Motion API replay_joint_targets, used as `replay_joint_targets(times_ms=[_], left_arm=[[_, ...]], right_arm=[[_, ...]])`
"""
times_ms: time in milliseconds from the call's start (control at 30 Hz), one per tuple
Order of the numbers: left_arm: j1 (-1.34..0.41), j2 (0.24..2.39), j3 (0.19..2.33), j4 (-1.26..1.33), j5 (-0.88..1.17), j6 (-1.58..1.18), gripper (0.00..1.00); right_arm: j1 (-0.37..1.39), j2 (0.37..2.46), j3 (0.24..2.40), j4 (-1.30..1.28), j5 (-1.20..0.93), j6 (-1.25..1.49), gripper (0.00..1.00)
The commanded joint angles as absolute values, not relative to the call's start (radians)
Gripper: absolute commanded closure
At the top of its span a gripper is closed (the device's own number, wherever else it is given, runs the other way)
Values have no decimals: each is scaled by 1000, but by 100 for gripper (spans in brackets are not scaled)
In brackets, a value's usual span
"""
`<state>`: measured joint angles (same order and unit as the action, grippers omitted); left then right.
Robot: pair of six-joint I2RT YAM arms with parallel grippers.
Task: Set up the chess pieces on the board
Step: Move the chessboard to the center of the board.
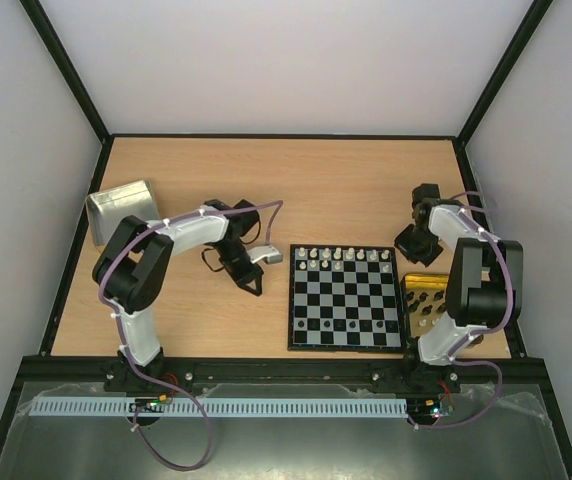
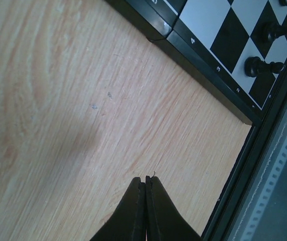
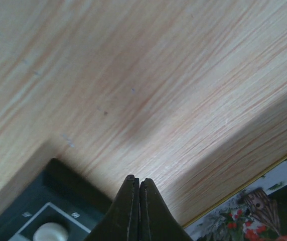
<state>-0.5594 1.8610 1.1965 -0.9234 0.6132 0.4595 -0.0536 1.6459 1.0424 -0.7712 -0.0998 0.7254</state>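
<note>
on the board (image 1: pixel 346 310) the near rows hold only one full row of black pawns, so filling the black side seems the step in hand. right of the board, the gold tin (image 1: pixel 436 283) appears to hold more. the left gripper (image 2: pixel 145 182), just left of the board, and the right gripper (image 3: pixel 139 182), by its far right corner, are both pressed together, empty. next, one must spread over the tin.

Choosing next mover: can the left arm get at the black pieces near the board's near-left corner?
Probably yes. Left gripper is just off the board's left edge, only bare table between it and the black pieces. Jaws are shut, so it must open first.
</note>
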Motion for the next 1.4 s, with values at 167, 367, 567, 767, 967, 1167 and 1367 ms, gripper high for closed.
replay_joint_targets(times_ms=[167, 367, 567, 767, 967, 1167, 1367], left_arm=[[-565, 1873, 1159, -903, 633, 449, 98], [-565, 1886, 1162, -900, 648, 448, 98], [-566, 1906, 1176, -901, 658, 447, 98], [-563, 1918, 1186, -905, 657, 446, 98], [-558, 1919, 1190, -909, 661, 447, 98], [-542, 1929, 1196, -905, 651, 446, 98], [-515, 1947, 1184, -888, 630, 439, 98]], right_arm=[[-60, 1687, 979, -725, -138, 700, 98], [-60, 1677, 954, -718, -177, 698, 98], [-58, 1656, 907, -698, -229, 706, 98], [-57, 1644, 877, -686, -275, 713, 98], [-30, 1639, 874, -684, -322, 731, 98], [35, 1637, 894, -683, -342, 768, 98], [78, 1636, 900, -672, -359, 802, 98]])
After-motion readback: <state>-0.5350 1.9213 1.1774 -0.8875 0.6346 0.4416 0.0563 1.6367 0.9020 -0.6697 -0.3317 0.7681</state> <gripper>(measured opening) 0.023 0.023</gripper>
